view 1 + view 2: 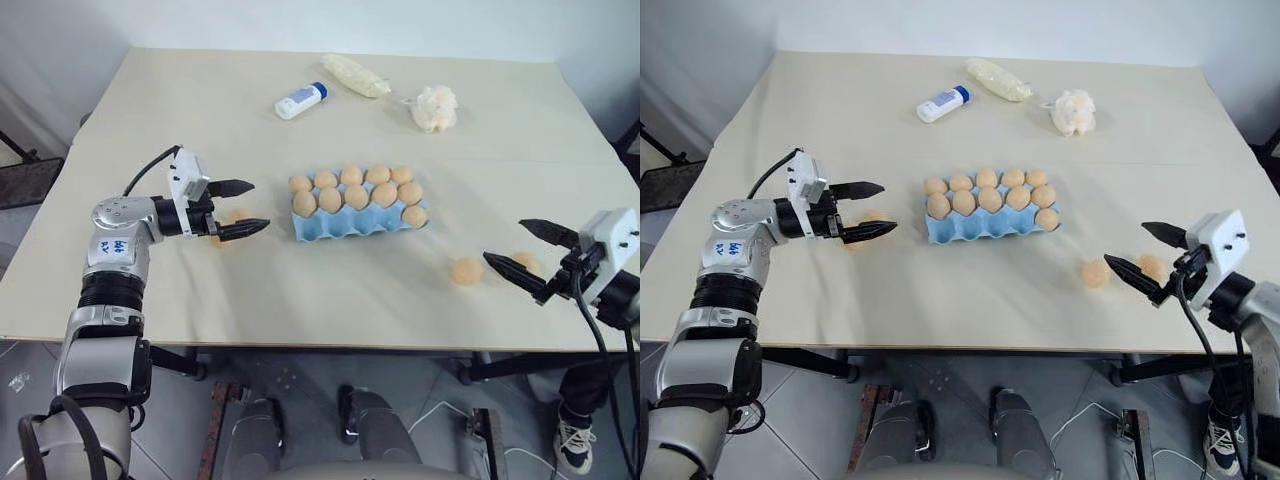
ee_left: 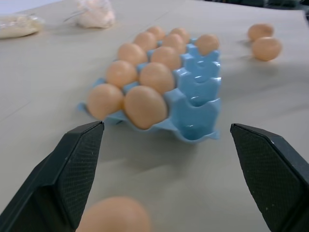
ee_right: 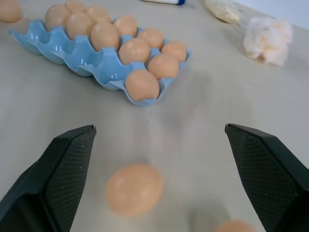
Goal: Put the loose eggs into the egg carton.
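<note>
The light blue egg carton (image 1: 345, 228) lies at the table's middle. Its back and middle rows are full of eggs, and one egg sits at the right end of the front row. One loose egg (image 1: 466, 271) lies right of the carton, just ahead of my right gripper (image 1: 503, 240), which is open and empty. A second loose egg (image 1: 524, 263) rests partly behind that gripper's fingers. A third loose egg (image 1: 872, 216) lies left of the carton, between the fingers of my open left gripper (image 1: 258, 206) as seen from above; whether they touch it I cannot tell. It shows close in the left wrist view (image 2: 113, 215).
A white bottle with a blue cap (image 1: 300, 101), a pale bagged item (image 1: 355, 75) and a lumpy white wad (image 1: 433, 108) sit at the back of the table (image 1: 200, 300). A person's shoe (image 1: 573, 445) is on the floor, front right.
</note>
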Available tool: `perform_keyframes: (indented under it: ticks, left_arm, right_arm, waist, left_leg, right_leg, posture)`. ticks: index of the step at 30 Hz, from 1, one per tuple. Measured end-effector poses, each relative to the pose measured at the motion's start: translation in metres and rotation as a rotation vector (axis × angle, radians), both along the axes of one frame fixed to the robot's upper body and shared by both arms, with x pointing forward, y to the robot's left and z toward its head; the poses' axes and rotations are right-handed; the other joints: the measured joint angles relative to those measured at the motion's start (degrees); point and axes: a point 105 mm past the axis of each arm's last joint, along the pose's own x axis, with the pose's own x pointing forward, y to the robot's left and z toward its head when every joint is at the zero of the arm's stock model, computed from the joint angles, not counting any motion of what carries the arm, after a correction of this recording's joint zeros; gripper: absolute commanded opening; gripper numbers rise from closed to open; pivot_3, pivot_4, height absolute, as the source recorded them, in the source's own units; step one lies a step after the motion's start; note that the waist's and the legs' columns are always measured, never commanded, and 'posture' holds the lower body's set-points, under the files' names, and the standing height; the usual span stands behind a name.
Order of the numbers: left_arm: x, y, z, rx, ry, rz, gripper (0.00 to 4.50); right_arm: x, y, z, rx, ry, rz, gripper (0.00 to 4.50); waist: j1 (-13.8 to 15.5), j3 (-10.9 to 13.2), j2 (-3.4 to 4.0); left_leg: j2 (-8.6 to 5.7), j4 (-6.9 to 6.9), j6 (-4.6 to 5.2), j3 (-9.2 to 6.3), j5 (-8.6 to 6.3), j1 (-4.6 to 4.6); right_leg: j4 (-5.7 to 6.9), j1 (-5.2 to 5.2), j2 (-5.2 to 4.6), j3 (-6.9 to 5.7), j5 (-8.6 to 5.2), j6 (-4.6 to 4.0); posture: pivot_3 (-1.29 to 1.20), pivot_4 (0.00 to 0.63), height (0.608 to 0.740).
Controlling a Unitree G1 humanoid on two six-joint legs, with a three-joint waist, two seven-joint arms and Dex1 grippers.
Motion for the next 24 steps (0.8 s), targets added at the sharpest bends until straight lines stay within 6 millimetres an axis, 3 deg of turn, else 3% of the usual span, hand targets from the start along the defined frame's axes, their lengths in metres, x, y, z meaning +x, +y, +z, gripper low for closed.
perform_keyframes:
  ticks: [5, 10, 15, 24]
  left_arm:
    - [-0.009, -0.011, 0.001, -0.041, 0.010, -0.125, 4.47]
    - [-0.014, -0.016, 0.002, -0.075, 0.016, -0.220, 4.47]
    - [-0.013, -0.014, 0.006, -0.098, 0.000, -0.222, 4.47]
    - [-0.014, -0.009, 0.006, -0.097, -0.005, -0.210, 4.47]
  right_arm:
    - [-0.036, 0.012, -0.009, 0.042, 0.037, -0.072, 4.50]
    - [-0.053, 0.025, -0.015, 0.080, 0.041, -0.136, 4.50]
    - [-0.049, 0.032, -0.020, 0.094, 0.036, -0.182, 4.50]
    - [-0.016, 0.036, -0.045, 0.108, 0.032, -0.273, 4.50]
  waist:
    - [-0.1, 0.0, 0.00]
    - [-0.5, 0.0, -0.01]
    - [-0.4, 0.0, -0.02]
    - [-0.5, 0.0, -0.04]
  left_leg:
    - [0.00, 0.03, 0.01, -0.01, -0.01, 0.05]
    - [0.01, 0.09, -0.09, 0.04, -0.07, 0.07]
    - [-0.07, 0.16, -0.03, 0.06, -0.03, 0.05]
    - [-0.07, 0.05, 0.22, 0.08, 0.10, 0.02]
  right_leg:
    - [-0.03, 0.09, 0.01, -0.01, -0.01, -0.01]
    - [-0.25, 0.15, 0.06, 0.09, -0.25, -0.46]
    - [-0.39, 0.22, -0.01, 0.14, -0.24, -0.53]
    - [-0.46, 0.19, -0.01, 0.14, -0.23, -0.54]
  posture:
    - [0.00, 0.150, 0.740]
    - [0.00, 0.150, 0.740]
    - [0.00, 0.150, 0.740]
    - [0.00, 0.150, 0.740]
